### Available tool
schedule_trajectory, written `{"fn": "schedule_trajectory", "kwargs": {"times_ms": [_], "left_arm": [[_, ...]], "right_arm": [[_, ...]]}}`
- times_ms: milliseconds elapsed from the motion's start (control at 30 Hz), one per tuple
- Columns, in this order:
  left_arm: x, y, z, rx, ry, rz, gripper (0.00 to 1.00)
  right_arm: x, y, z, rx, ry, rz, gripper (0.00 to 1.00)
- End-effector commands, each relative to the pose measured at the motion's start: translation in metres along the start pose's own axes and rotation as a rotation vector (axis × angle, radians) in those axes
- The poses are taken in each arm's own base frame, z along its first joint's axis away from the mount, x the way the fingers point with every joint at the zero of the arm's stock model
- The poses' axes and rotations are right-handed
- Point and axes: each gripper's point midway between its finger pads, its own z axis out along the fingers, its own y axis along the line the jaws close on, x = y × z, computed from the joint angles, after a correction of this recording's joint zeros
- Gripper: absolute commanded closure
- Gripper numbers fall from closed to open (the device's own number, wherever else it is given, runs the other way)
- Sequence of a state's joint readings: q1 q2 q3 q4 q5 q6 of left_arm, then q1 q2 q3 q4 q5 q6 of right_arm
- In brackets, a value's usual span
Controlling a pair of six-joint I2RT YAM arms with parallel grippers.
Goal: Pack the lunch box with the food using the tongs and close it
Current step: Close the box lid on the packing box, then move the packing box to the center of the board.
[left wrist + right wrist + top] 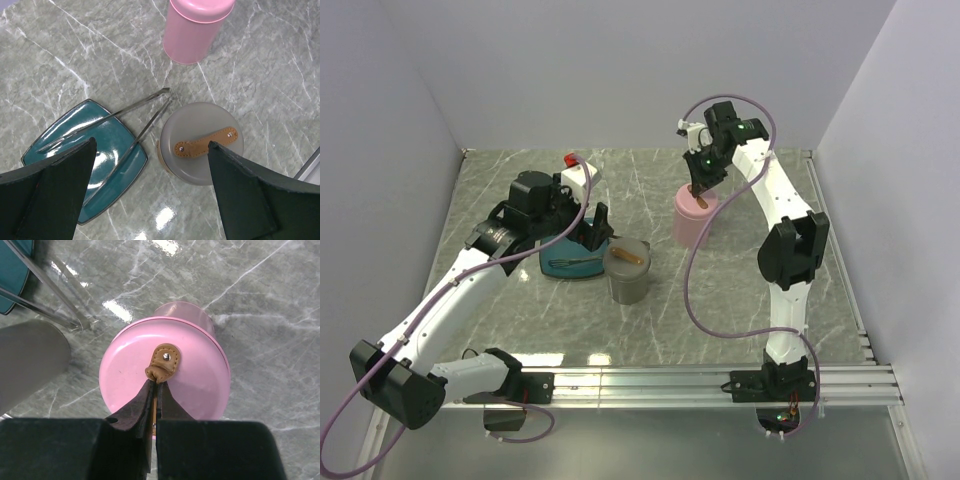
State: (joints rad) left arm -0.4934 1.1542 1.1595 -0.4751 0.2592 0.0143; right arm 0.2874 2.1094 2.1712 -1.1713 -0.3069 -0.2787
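Now, slim silver tongs (120,113) lie splayed; left claw (150,145) wide, right claw (156,390) pinching strap (162,362).

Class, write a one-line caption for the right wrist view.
Right gripper shut on the tan strap of the pink lid.

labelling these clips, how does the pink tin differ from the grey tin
Colour: the pink tin is glossy pink, the grey tin dull grey.
Strap: the pink tin's strap is folded up, pinched in the shut jaws of the right gripper; the grey tin's strap lies flat, untouched.
Place: the grey tin stands right beside the plate; the pink tin stands apart, farther back.
Shared: both are round and lidded, with a tan strap on top.
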Motion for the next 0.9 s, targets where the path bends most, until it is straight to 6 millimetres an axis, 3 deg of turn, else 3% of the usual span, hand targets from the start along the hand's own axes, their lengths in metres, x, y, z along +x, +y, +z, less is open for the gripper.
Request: {"fn": "schedule_trajectory", "kwargs": {"times_ms": [0, 133, 433, 867], "left_arm": [[-0.014, -0.003, -0.007, 0.011, -0.056, 0.008, 0.00], [-0.011, -0.002, -0.009, 0.002, -0.053, 0.008, 0.01], [-0.010, -0.002, -0.007, 0.021, -0.049, -0.055, 0.01], [-0.008, 0.000, -0.009, 0.018, -0.048, -0.071, 0.01]], "right_arm": [[0.036, 0.002, 0.036, -0.064, 0.152, 0.005, 1.00], [0.053, 0.018, 0.032, -0.151, 0.187, 0.010, 1.00], [0.068, 0.046, 0.006, -0.254, 0.198, 0.032, 1.00], [0.111, 0.077, 0.001, -0.404, 0.303, 0.053, 1.00]]}}
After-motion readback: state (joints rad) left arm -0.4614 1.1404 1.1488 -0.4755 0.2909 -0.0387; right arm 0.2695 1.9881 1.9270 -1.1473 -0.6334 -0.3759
